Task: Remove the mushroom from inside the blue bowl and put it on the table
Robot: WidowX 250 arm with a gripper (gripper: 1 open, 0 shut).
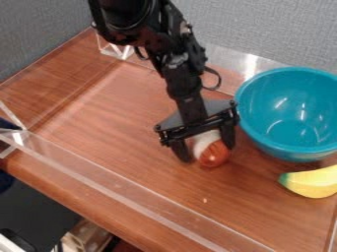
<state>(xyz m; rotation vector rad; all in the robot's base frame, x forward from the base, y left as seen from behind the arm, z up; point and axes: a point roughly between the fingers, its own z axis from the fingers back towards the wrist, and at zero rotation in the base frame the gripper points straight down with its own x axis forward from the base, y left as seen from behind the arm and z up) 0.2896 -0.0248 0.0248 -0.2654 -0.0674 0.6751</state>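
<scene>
The mushroom lies on its side on the table, just left of the blue bowl. Its red-orange cap is toward the front and its cream stem is up between the fingers. My gripper points steeply down over it and stands open. One fingertip is on each side of the mushroom, low near the wood. I cannot tell whether the fingers touch it. The teal bowl stands upright and its inside shows only glossy reflections.
A yellow banana-shaped toy lies at the front right of the bowl. Clear acrylic walls edge the tabletop along the front and back. Bare wood stretches to the left of the arm.
</scene>
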